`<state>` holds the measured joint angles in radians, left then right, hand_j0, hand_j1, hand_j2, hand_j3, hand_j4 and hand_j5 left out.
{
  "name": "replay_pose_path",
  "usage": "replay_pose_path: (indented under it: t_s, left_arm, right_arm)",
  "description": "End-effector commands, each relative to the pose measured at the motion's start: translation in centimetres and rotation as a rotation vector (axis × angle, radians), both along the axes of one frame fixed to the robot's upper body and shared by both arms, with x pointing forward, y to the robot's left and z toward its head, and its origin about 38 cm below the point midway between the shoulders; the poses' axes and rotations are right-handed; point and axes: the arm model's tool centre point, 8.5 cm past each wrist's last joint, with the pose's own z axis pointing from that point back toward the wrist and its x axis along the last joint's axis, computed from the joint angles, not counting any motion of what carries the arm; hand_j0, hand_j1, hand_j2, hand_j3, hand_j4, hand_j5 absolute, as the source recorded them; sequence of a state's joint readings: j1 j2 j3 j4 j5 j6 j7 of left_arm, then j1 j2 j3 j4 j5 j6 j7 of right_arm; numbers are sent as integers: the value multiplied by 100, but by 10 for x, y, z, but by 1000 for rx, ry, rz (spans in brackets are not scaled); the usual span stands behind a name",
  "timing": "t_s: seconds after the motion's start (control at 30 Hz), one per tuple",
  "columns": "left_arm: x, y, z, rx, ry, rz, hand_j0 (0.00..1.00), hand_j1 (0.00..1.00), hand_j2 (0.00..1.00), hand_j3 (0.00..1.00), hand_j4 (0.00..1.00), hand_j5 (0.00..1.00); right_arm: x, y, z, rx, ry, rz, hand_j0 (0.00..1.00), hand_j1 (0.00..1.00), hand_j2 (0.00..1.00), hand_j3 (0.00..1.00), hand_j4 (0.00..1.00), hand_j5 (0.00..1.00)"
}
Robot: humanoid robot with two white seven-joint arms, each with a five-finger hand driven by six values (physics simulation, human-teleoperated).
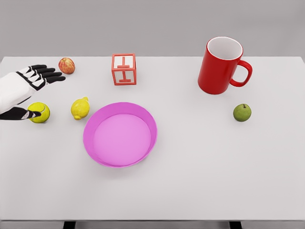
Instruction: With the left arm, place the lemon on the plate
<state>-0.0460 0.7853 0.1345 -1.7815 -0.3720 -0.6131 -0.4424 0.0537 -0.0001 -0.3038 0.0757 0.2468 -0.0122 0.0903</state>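
we are at the reaching step: our left hand (29, 83) hangs over the left edge of the tabletop (200, 167) with its fingers (47, 74) spread apart and holding nothing, its thumb just over a tennis ball (39, 113). the lemon (80, 108) lies free just beside the left rim of the pink plate (147, 119). we judge the next move must bring the hand rightward past the ball and down, so the fingers close on the lemon only.

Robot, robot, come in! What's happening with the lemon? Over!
Left hand open, holding nothing, at table's left edge. Lemon on table, just left of pink plate, not grasped. Tennis ball by thumb, close to lemon. Right arm not visible.
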Motion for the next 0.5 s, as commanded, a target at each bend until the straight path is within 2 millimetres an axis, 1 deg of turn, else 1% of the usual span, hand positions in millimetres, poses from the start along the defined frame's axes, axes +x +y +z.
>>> replay_pose_path:
  t_s: [0.0,0.37,0.47]
  left_arm:
    - [0,0,1,-7,0,0,100,100,100,100,100,100]
    - [1,3,-2,-17,9,7,100,100,100,100,100,100]
    - [1,2,6,-83,7,-13,100,100,100,100,100,100]
  right_arm:
    - [0,0,0,0,0,0,100,100,100,100,100,100]
    - [0,0,0,1,1,0,100,100,100,100,100,100]
    - [0,0,0,1,1,0,100,100,100,100,100,100]
